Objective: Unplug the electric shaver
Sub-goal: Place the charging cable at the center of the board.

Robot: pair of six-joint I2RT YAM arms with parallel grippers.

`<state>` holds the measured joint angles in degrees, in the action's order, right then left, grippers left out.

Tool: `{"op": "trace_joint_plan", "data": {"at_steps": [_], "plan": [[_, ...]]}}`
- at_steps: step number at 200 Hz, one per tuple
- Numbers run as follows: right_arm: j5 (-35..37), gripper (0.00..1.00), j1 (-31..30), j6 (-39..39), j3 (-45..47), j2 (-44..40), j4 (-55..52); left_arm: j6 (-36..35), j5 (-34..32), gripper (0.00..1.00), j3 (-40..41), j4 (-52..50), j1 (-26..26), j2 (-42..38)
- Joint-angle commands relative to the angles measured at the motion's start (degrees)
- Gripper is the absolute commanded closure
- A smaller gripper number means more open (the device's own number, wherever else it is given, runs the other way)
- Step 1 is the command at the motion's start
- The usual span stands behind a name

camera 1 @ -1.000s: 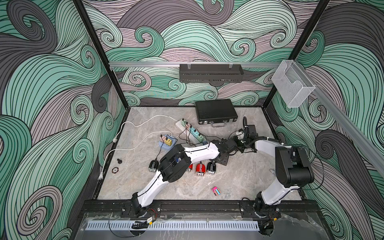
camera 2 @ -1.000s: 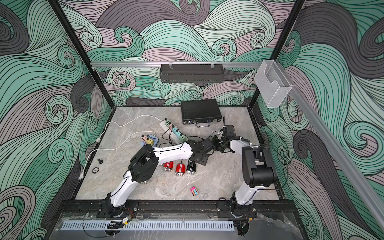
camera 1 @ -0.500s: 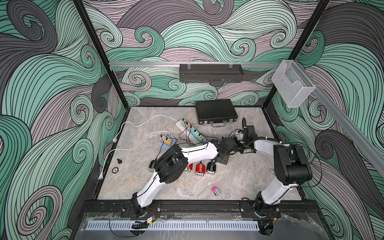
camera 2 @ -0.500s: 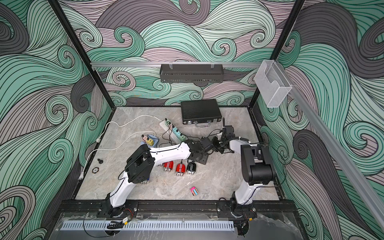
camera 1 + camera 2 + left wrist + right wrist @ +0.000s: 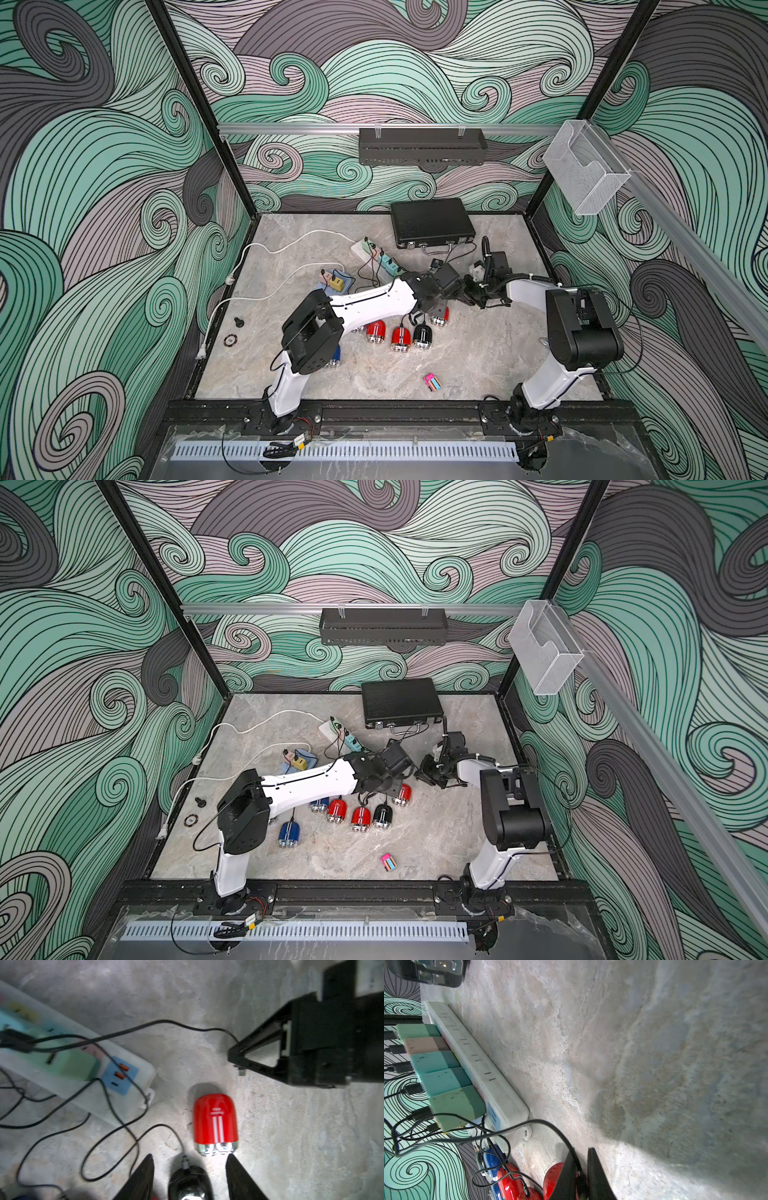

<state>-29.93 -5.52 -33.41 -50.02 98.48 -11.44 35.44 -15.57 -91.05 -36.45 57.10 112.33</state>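
The red shaver [image 5: 216, 1122] lies on the tabletop [image 5: 301, 1147], its metal head toward the left hand [image 5: 189, 1156] and its rounded end toward the right hand [image 5: 235, 1057]. No lead shows in that rounded end. The right hand is pinched closed on the free end of a cable [image 5: 166, 1021], near the shaver but apart from it. A small grey tip pokes out past its fingertips, probably the plug. The unplugging therefore looks done, or all but done.

The left hand hangs open, with the black shaver [image 5: 189, 1184] showing between its fingers. How high above it the hand sits cannot be told.

Several things could go wrong from here:

- **Dragging the strip:** The held cable runs back to the strip [image 5: 143, 1076] and crosses other leads on the way. If the right hand draws further off, the slack could run out. The cable might then drag the strip, pull its charger loose, or snag a crossing lead and tug a neighbouring shaver.
- **Disturbing the wrong shaver:** If the left hand drops where it is, it would likely catch the black shaver or its lead, which is plugged in.
- **Collision:** Both hands crowd the same patch of tabletop. A sideways move by either could knock the other, or shove the red shaver.
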Motion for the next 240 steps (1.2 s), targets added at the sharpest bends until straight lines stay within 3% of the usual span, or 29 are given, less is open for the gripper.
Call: {"op": "trace_joint_plan", "data": {"at_steps": [1,47,70,92,126,185,197,240], "plan": [[1.85,0.83,-0.54,0.07,-1.16,0.98,-1.67,-0.50,-1.67,0.46,4.51,2.55,-4.28,-5.80],[2.55,0.78,-0.95,0.30,-1.71,1.02,-2.66,-1.43,0.68,0.46,11.10,4.36,-11.02,-11.17],[4.01,0.70,-1.12,0.66,-1.75,-0.24,-3.87,-1.60,2.57,0.46,12.18,5.00,-13.49,-11.64],[5.71,0.64,-1.23,1.15,-1.75,-1.74,-5.41,-1.59,4.19,0.46,12.66,5.86,-14.94,-11.62],[6.10,0.64,-2.05,1.57,-2.31,-3.96,-5.94,-1.13,6.43,0.47,12.92,7.21,-16.35,-10.83],[11.86,0.66,-11.29,6.03,-10.00,-6.28,-8.86,1.28,10.84,0.59,12.69,9.37,-18.49,-8.74],[13.33,0.67,-13.53,6.89,-12.02,-6.20,-9.61,1.71,11.34,0.67,12.56,9.45,-18.84,-8.24],[18.32,0.70,-19.66,9.65,-21.87,-0.58,-16.14,3.73,13.73,0.72,12.91,11.28,-20.16,-6.58]]}}
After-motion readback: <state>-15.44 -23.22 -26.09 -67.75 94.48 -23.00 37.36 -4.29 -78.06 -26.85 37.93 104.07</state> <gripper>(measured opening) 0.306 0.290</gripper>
